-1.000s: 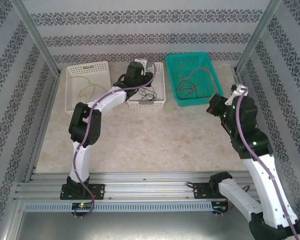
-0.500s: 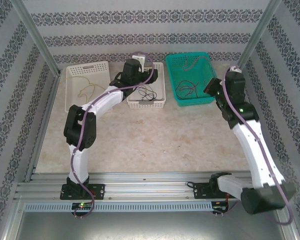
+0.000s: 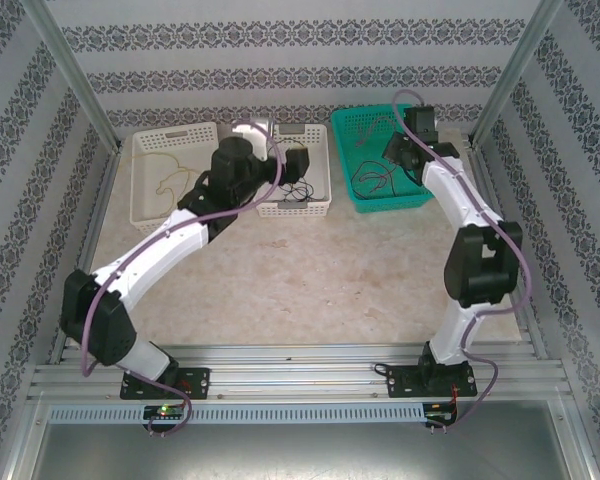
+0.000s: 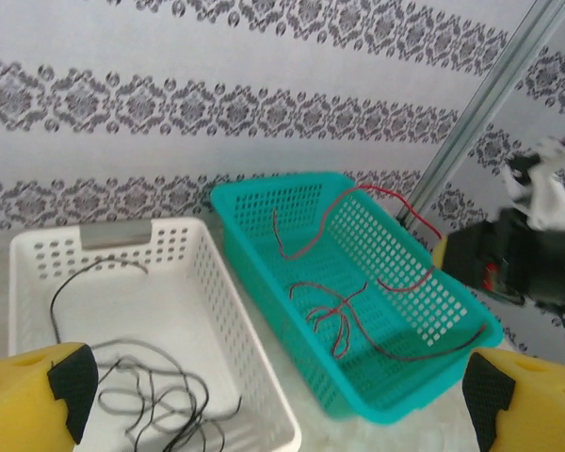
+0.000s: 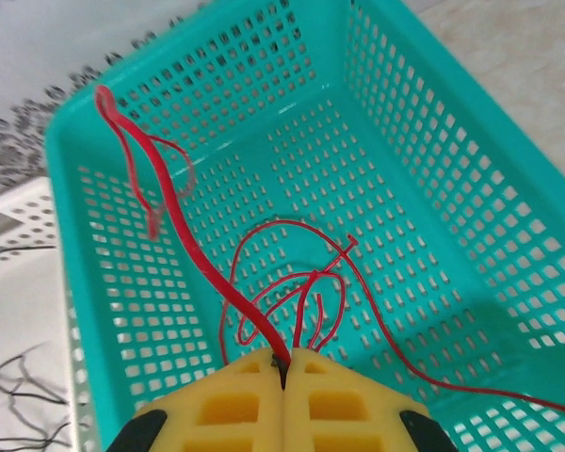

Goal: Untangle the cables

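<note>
Left gripper (image 4: 275,395) has sprung wide just left of teal basket (image 4: 264,273), black cable (image 4: 160,407) released. Right gripper (image 5: 284,363) over it clamps red cable (image 5: 184,240).

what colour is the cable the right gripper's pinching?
Red. The cable clamped in the right gripper shows best in the right wrist view.

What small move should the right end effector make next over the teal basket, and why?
Probably a small lowering. The right end effector is shut on a red cable, while other red cables lie looped below it in the teal basket. Lowering it should lay the held one in the basket.
</note>
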Available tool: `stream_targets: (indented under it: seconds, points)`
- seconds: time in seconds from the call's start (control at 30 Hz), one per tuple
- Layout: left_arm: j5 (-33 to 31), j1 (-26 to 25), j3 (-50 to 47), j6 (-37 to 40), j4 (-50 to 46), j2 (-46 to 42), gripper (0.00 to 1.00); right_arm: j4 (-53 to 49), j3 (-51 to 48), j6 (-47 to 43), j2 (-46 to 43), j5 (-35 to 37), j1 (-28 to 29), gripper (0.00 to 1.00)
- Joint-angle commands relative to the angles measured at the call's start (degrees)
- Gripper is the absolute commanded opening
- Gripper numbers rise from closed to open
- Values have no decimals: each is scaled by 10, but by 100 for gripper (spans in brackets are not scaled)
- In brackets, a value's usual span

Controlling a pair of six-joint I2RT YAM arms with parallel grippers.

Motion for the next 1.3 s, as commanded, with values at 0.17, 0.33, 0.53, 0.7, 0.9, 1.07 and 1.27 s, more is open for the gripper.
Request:
stream_targets:
  seconds: [0.17,0.33,0.53,0.7,0.9,1.07,1.27]
  points:
    - [-69,-15,-117,-32,-25,-135,100,-60,68,-22,98,19,-14,0]
    - [-88,-20,-151,-37,-68,-181,100,-63,68,-23,103,6,-15,0]
    - [-96,-20,-186,-42,-109,-217,100,-81,79,-31,105,2,-16,14]
    - [-107,-19,-213,-43,-138,-255,100,-70,60,-33,77,-2,-15,35]
    - [-119,-19,-221,-39,-183,-291,100,-58,33,-39,19,-1,-13,43]
    - [-162,-19,-217,-20,-239,-313,100,32,-73,-50,-117,6,-2,61]
    - [-227,-16,-258,23,-257,-352,100,177,-256,-112,-276,2,22,98]
